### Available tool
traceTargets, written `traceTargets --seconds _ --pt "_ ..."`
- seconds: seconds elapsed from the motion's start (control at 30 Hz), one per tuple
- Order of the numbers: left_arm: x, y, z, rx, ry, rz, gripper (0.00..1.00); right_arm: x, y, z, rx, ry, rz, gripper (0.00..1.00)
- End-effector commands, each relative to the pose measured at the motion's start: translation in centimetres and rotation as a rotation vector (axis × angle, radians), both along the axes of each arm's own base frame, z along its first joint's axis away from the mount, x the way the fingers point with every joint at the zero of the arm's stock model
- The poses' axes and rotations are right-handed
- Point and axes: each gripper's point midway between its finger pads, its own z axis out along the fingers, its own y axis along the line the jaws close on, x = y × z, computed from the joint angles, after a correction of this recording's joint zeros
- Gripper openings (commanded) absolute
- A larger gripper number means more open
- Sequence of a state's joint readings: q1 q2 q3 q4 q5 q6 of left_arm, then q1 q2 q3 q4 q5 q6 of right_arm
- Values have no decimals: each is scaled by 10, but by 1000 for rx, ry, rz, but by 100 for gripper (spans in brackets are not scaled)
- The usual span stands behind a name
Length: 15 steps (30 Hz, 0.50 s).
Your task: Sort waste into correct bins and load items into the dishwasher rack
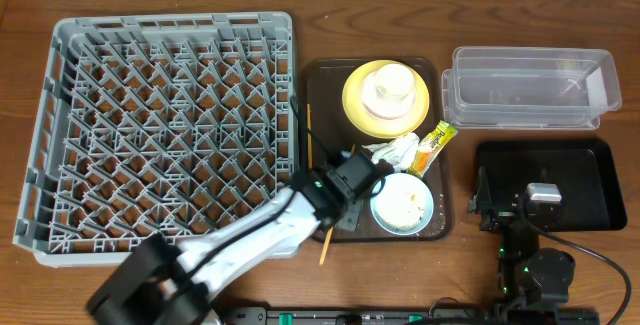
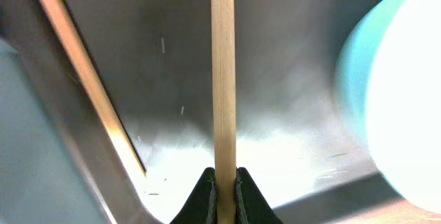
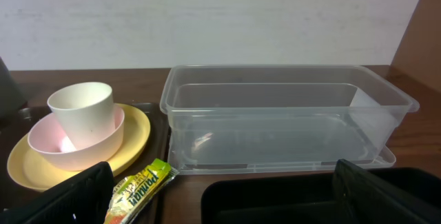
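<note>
Far left, the dishwasher rack (image 1: pixel 160 125) stands with every peg bare; nothing is loaded yet, so I'd judge that's where this pick is headed. Next over, my left jaws are down at the left side of the brown tray (image 1: pixel 325 75), pinched almost shut on one chopstick (image 2: pixel 222 79); a stick that thin needs a tight squeeze or it slides out. The second chopstick (image 2: pixel 83 72) lies along the tray's left edge, apart from mine; that one waits its turn. Just to my right is the light blue bowl (image 1: pixel 403 203) with white scraps inside; it's close, so I'd lift straight up rather than swing. Behind it lie the napkin (image 1: pixel 395 151) and snack wrapper (image 1: pixel 436 145); at the back the yellow plate (image 1: pixel 352 103) carries a pale bowl (image 3: pixel 48 145) with the white cup (image 3: pixel 81 107) nested in it. Further right are the clear container (image 1: pixel 530 115) and black tray (image 1: pixel 585 180), neither holding waste; my right jaws hang over the black tray, spread wide, gripping nothing.
</note>
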<state>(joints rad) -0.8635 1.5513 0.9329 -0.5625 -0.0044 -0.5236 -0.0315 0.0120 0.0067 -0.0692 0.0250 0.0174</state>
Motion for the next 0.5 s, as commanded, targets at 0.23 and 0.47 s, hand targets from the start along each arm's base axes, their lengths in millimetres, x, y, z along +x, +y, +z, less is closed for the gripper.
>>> traceTargets --seconds 0.23,0.47 --pt "88 77 140 -83 -448 272 6 0 -2 0 -8 -1 -7 99" --pt "113 125 132 1 -453 369 6 0 -2 0 -8 -1 -7 99"
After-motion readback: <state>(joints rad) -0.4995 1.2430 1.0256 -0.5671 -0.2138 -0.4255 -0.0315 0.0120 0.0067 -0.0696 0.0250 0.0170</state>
